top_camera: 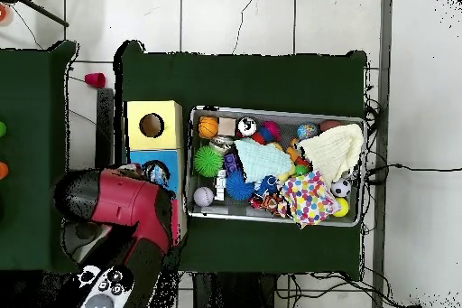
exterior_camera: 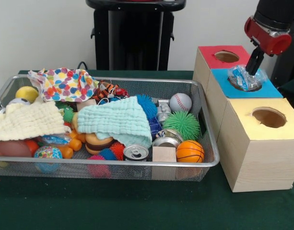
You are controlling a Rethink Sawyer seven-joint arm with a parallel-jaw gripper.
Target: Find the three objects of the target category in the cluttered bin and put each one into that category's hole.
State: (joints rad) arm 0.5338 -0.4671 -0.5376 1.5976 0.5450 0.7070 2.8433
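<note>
**Crinkled plastic piece at the blue hole, hand on it**

Worktop: green cloth, fills the lower frame in the front view. Wire bin sits left and centre, packed full. Three wooden boxes stand in a row at right: yellow-topped box nearest, blue-topped box in the middle, red-topped box behind.

Arm: red and black, enters from the upper right in the front view; in the overhead view it covers most of the blue and red boxes at left.

Hand: lowered onto the blue box, seemingly clenched on a clear crinkled plastic piece, likely a squashed bottle or wrapper. The piece rests in the mouth of the blue hole, part in, part proud of the rim.

Risks, as judged: the piece looks about as wide as the hole, so on release it may catch on the rim and sit there instead of dropping. Springy plastic could also cling to a finger and lift out on the retreat.

In the bin: mint cloth and cream cloth blanket the middle and left, a spotted cloth at the back. Anything beneath is hidden, which hampers searching. Green spiky ball, basketball, baseball and a can crowd the right end.
</note>
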